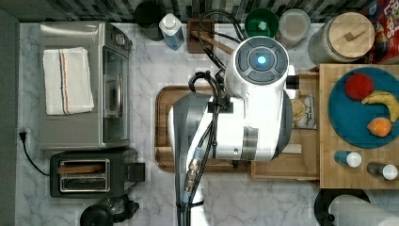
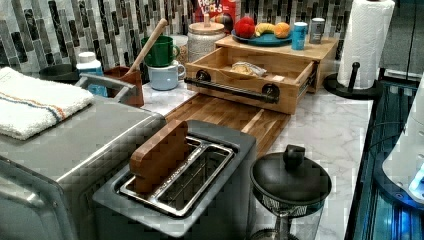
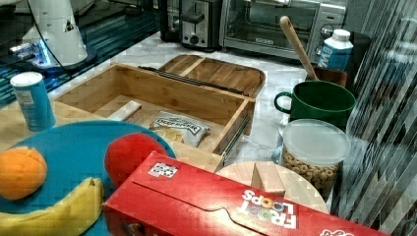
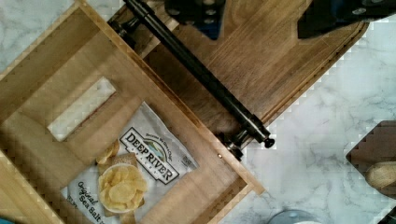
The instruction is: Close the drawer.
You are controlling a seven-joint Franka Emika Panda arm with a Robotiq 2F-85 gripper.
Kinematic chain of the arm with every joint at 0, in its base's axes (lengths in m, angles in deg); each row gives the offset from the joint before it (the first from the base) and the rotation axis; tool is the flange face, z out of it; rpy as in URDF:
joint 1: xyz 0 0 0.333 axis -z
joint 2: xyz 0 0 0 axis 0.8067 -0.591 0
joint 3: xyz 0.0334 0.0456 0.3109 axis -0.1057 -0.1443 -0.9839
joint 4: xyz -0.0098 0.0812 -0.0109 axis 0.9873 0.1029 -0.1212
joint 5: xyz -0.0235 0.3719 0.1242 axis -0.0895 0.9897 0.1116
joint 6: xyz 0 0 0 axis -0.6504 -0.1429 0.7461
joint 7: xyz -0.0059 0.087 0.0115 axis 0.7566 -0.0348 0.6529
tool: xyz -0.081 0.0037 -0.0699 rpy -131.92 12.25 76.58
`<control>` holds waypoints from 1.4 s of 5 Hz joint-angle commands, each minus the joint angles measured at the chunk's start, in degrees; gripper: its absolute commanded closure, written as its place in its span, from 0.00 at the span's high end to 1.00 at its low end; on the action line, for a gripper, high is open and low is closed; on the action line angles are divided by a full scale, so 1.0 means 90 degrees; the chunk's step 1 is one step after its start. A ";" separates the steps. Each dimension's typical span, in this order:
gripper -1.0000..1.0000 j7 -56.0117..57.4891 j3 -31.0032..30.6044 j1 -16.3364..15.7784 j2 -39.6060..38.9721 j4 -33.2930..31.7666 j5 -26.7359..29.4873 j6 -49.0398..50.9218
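Left view: the drawer (image 2: 250,75) stood pulled well out from under the butcher-block top (image 2: 280,47), its black bar handle (image 2: 232,89) facing the dark cutting board (image 2: 225,115) on the marble counter (image 2: 325,130). A bag of chips (image 4: 135,177) and a small pale block (image 3: 127,111) lay on the drawer's floor. In the wrist view, the gripper (image 4: 275,16) hung above the cutting board, just outside the handle, its two fingers standing wide apart and holding nothing. The task looked not yet begun. One risk, by this judgement: a push landing off-centre, toward one end of the long handle, could skew the drawer on its runners and jam it part-way. Another: fingers coming down too low could scrape the cutting board before meeting the drawer front, or slip over the rim onto the chips.
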 commanded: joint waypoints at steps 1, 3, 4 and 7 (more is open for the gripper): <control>0.00 0.0083 -0.0006 0.0006 -0.0002 -0.0002 -0.0004 -0.0022; 1.00 0.0275 -0.0197 -0.0175 0.0283 -0.0637 -0.0077 -0.0719; 1.00 0.0857 -0.0371 -0.0348 0.0122 -0.0437 0.0132 -0.0324; 0.00 0.2412 -0.0872 -0.0711 0.0167 -0.0836 -0.0408 -0.0374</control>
